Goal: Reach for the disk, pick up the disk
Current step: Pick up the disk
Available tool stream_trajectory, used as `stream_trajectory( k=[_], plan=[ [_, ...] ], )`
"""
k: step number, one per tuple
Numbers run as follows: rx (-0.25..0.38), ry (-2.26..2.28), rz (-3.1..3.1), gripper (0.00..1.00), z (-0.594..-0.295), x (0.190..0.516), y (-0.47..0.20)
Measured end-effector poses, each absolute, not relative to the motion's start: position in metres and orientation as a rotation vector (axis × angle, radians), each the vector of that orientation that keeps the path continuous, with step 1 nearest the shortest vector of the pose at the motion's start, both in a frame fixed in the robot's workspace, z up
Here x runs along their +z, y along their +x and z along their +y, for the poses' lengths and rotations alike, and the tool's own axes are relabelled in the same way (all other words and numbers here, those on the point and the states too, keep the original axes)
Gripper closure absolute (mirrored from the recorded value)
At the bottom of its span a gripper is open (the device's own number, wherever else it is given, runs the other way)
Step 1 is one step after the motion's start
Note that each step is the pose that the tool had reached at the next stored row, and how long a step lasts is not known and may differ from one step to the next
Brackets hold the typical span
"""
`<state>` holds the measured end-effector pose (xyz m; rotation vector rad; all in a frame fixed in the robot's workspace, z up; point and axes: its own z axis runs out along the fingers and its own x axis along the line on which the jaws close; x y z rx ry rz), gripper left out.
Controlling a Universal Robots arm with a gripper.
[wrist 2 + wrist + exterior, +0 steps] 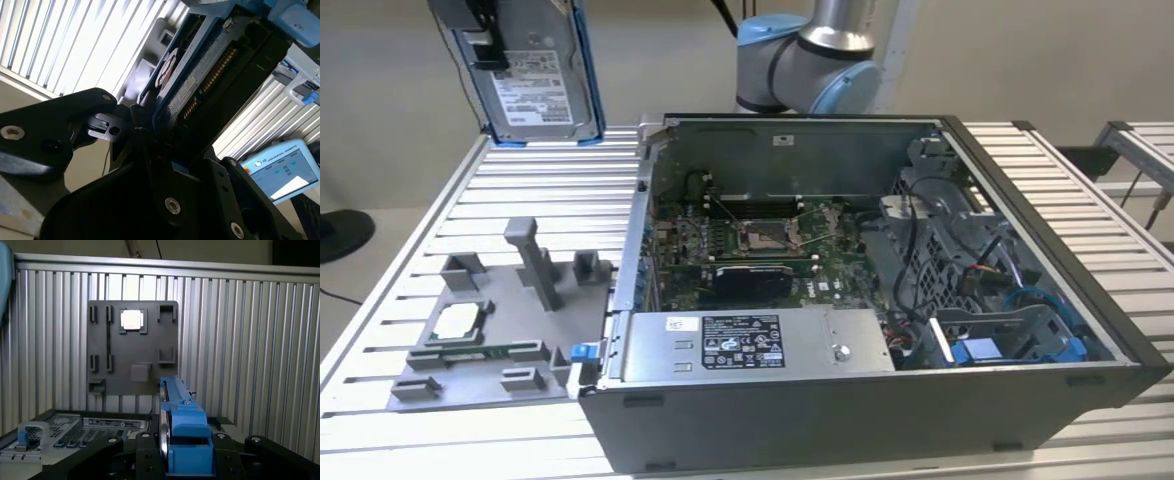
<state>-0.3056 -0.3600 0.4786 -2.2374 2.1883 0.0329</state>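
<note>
This is a robotics lab or test workshop: 1 industrial robot arm (807, 55) rises behind a workbench of ribbed aluminium profiles (520, 190), against a bare wall. On the bench stand an opened desktop computer case (854, 420) with its motherboard (761, 240) exposed and a grey fixture plate (507, 320) of part holders. The second wrist view shows a teach pendant (280, 167).

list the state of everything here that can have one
disk, held up in the air, upright, clamped in the jaws
gripper, jaws shut on the disk
computer case, open, side panel off, insides exposed
fixture tray, lying flat beside the computer case
chip, seated in a pocket of the fixture tray
</note>
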Motion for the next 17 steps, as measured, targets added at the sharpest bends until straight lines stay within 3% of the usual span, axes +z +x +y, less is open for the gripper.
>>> stream_trajectory(
  k=[17],
  plan=[
    [0.033, -2.238, 2.188, 1.0, -0.36, 0.479, -0.261]
  ],
)
